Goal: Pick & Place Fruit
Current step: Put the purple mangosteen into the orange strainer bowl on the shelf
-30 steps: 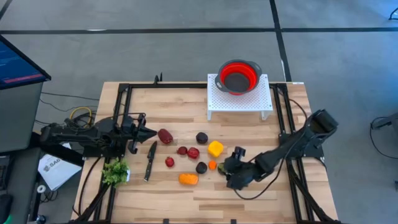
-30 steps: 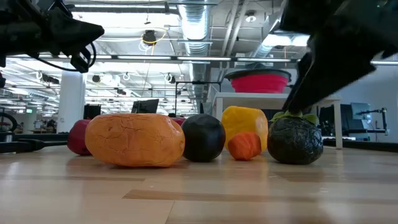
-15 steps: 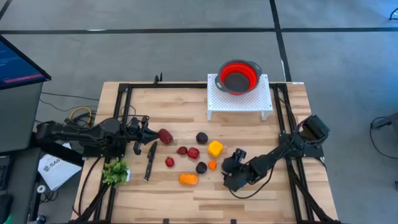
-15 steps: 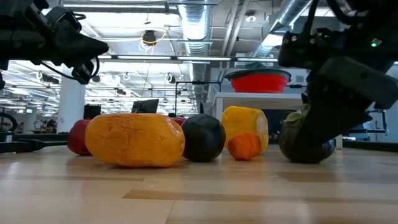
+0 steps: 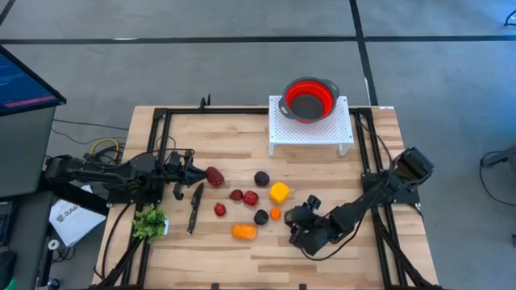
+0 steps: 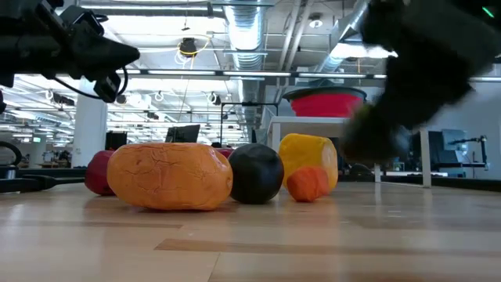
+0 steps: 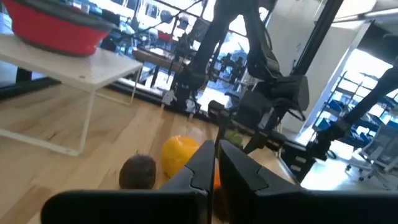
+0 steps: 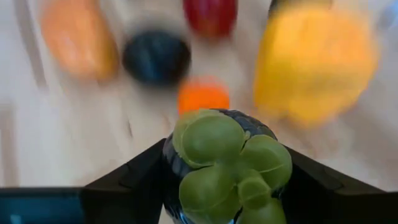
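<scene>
1. High view: a pale wooden table (image 5: 322, 165) with a black frame stands on grey floor; the low view looks past it into a hall with ceiling ducts and lights (a monitor edge shows beside the table's left side).
2. Landmark is the white perforated stand (image 5: 310, 127) at the table's far edge. The strip of wood left of the stand is bare, as is the near-right corner beyond the right arm.
3. A red collapsible colander (image 5: 307, 99) sits on the stand; its dark inside shows no fruit.
4. The loose fruit lies on the wood nearer the camera than the stand: a yellow piece (image 5: 279, 192), two dark purple ones (image 5: 262, 178), red ones (image 5: 251, 197), a small orange one (image 5: 275, 213) and a larger orange piece (image 5: 244, 232).
5. The right gripper (image 5: 300, 229), near of the stand and just right of the small orange piece, pinches a dark fruit with a green leafy cap (image 8: 227, 162).
6. The left gripper (image 5: 192, 168), well left of the stand, has its fingers pressed together beside a red fruit (image 5: 214, 176), above a knife (image 5: 194, 207) and a leafy bunch (image 5: 149, 222).
</scene>
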Robot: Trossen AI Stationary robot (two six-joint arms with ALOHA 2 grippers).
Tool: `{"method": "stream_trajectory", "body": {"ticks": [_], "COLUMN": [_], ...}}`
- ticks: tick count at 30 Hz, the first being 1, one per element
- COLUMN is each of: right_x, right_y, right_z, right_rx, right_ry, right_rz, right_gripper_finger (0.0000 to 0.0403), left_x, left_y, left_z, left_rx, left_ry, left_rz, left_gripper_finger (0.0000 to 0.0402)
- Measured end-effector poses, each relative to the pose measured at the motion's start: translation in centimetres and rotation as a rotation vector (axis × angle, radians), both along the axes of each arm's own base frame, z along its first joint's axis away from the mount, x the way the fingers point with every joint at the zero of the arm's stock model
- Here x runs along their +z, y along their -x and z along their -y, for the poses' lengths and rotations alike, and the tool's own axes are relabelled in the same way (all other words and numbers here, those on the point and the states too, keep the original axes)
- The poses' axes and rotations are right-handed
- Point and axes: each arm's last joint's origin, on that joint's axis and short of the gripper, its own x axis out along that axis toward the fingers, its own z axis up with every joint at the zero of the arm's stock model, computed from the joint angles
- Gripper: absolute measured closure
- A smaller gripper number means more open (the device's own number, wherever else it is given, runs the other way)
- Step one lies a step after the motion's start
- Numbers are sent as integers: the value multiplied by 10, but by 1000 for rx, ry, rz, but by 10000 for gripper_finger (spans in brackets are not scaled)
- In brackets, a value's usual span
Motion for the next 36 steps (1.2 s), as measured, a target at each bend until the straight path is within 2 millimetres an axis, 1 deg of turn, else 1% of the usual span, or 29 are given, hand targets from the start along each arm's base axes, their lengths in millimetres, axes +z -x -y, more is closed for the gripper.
{"method": "stream_trajectory", "body": {"ticks": [3,4,7,10,12,14,16,18,21,23,25,27,30,33,36], "right_x": [33,45,93,146,174,194,205,208,200,191,181,169,153,141,134], "right_y": [-7,-9,-13,-9,-2,6,16,24,33,36,37,37,34,31,28], "right_z": [19,29,67,114,150,186,222,258,304,328,347,362,377,386,390], "right_rx": [-26,-36,-90,-166,-207,-257,-329,-399,-464,-488,-505,-530,-558,-565,-566], "right_ry": [61,80,128,166,194,211,212,186,116,66,25,-4,-27,-35,-36], "right_rz": [115,140,226,315,337,339,309,272,207,178,150,111,64,25,3], "right_gripper_finger": [167,167,167,165,164,164,164,164,164,163,163,163,163,163,163], "left_x": [3,3,4,4,4,4,4,4,4,4,4,4,4,4,4], "left_y": [0,0,0,0,0,0,0,0,0,0,0,0,0,0,0], "left_z": [0,0,0,0,0,0,0,0,0,0,0,0,0,0,0], "left_rx": [5,7,7,6,7,7,6,5,6,6,5,5,5,5,5], "left_ry": [0,1,1,1,1,1,7,9,9,9,8,8,8,9,8], "left_rz": [28,34,42,42,42,42,42,42,42,42,42,42,42,42,42], "left_gripper_finger": [384,384,384,384,384,384,384,384,384,384,384,384,384,384,384]}}
